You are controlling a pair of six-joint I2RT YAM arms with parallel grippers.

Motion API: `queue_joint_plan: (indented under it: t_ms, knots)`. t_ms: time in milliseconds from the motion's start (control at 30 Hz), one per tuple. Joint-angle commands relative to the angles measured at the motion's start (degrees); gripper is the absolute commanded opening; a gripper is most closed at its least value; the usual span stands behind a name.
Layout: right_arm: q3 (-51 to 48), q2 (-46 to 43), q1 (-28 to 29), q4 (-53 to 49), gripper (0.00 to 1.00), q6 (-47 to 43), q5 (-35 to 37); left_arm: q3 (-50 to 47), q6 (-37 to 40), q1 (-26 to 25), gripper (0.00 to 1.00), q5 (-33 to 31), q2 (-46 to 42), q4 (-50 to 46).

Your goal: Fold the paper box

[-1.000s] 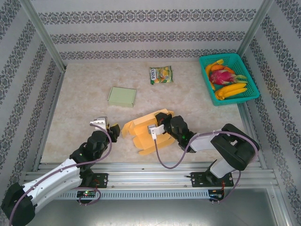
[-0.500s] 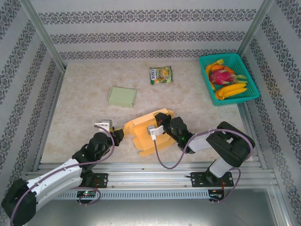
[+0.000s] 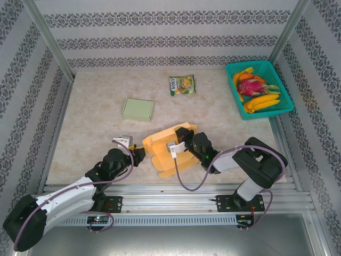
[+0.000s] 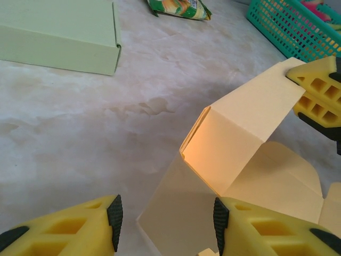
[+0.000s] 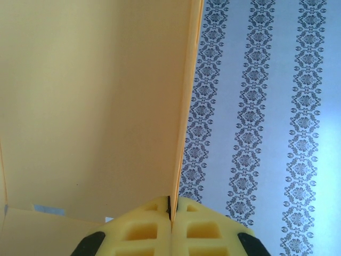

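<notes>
The yellow paper box (image 3: 165, 146) lies partly folded near the front middle of the table, one panel raised. My right gripper (image 3: 181, 136) is shut on the edge of that raised panel (image 5: 184, 106), which stands thin between its pads (image 5: 171, 205). In the left wrist view the box (image 4: 240, 133) rises ahead, its low flap (image 4: 181, 213) reaching between my open left fingers (image 4: 114, 221). My left gripper (image 3: 139, 156) sits at the box's left side, touching nothing that I can see.
A pale green flat box (image 3: 138, 109) lies left of centre, a snack packet (image 3: 183, 84) further back. A teal basket (image 3: 282, 93) of fruit stands at the back right. Patterned walls enclose the table on three sides.
My left gripper has slid right and forward to the box's left flap. The right gripper keeps its hold, and the box has shifted slightly.
</notes>
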Motion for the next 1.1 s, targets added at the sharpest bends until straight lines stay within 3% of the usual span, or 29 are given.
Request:
queue_joint_plan:
  t_ms: [0,433,700,833,1067]
  knots:
    - [-1.08,2.03,0.24,-9.44,0.00,0.29,0.71,1.08,-0.92,0.36,0.51,3.03,0.39,4.60]
    - [-0.73,2.85,0.16,-9.73,0.00,0.39,1.26,8.62,-4.66,-2.77,0.47,5.37,15.67,13.10]
    - [-0.64,3.21,0.04,-9.70,0.00,0.84,2.08,12.25,-5.74,-6.84,0.47,-0.96,18.65,11.00]
    - [-0.81,3.10,-0.36,-9.79,0.00,1.39,2.31,11.77,-4.55,-6.93,0.47,-1.94,15.80,7.25]
    - [-1.01,2.86,-0.23,-9.36,0.00,1.34,2.38,11.30,-2.42,-6.21,0.53,-6.68,0.13,-12.25]
